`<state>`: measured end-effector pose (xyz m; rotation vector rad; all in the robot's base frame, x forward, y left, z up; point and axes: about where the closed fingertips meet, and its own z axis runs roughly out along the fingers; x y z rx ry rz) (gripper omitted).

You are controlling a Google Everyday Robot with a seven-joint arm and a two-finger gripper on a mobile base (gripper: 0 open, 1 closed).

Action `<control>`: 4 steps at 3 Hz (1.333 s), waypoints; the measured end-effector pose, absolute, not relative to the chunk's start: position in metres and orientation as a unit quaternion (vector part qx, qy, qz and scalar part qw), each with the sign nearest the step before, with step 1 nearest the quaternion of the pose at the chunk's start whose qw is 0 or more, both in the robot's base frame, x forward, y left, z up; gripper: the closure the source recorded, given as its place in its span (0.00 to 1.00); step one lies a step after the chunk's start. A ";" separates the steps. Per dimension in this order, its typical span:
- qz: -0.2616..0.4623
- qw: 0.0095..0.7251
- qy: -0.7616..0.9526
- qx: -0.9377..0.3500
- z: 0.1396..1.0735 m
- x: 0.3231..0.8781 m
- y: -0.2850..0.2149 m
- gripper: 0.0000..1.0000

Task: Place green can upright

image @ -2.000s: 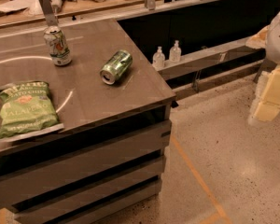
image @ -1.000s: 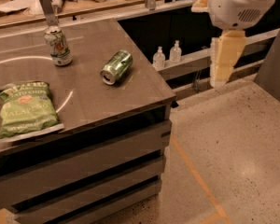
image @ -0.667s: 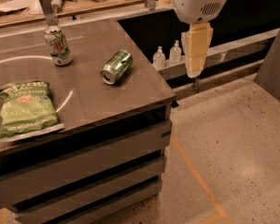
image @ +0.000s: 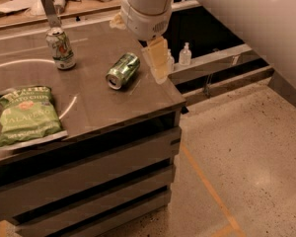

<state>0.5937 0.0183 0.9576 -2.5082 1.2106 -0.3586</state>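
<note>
The green can (image: 123, 70) lies on its side on the grey table (image: 103, 107), near the right edge, with its silver top facing the front left. My gripper (image: 158, 62) hangs below the white wrist (image: 145, 11), just to the right of the can and well above the table top, not touching the can.
A whitish can with a green-and-red label (image: 60, 47) stands upright at the back left. A flat green chip bag (image: 27, 115) lies at the front left. Small pump bottles (image: 186, 54) stand on a low shelf right of the table. An orange line (image: 207, 186) runs across the floor.
My arm has swung in from the right at about the same height, from beyond the table's edge to just beside the green can. The can, the other can and the bag have not moved.
</note>
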 end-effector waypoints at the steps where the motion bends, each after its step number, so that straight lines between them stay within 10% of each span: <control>1: -0.113 0.171 0.371 -0.906 0.933 0.601 0.051 0.00; 4: -0.088 0.154 0.305 -0.936 0.902 0.616 0.078 0.00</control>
